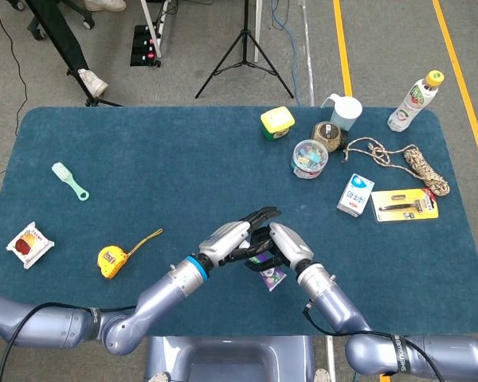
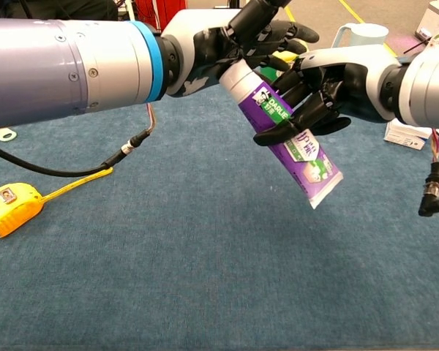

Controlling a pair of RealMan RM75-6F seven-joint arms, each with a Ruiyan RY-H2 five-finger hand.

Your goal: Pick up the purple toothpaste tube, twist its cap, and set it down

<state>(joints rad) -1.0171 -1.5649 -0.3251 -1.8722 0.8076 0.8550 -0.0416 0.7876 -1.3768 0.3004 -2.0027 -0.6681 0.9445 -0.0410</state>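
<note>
The purple toothpaste tube (image 2: 295, 142) hangs tilted above the blue table (image 2: 205, 278), white cap end up and to the left, flat crimped end down and to the right. My left hand (image 2: 238, 38) is open at the cap end, its fingers stretched out. My right hand (image 2: 323, 86) grips the tube's body just below, with dark fingers across the label. In the head view both hands meet near the table's front middle: left hand (image 1: 233, 238), right hand (image 1: 287, 245), with a bit of the tube (image 1: 270, 276) showing beneath them. The cap itself shows beside the left hand.
A yellow tape measure (image 1: 111, 258) lies front left, also in the chest view (image 2: 11, 201). A green brush (image 1: 68, 180) and a snack packet (image 1: 29, 243) lie further left. At the back right stand a yellow tub (image 1: 276, 122), a jar (image 1: 309, 157), a cup (image 1: 346, 111), a bottle (image 1: 414, 100), rope (image 1: 398, 156) and a white box (image 1: 355, 194).
</note>
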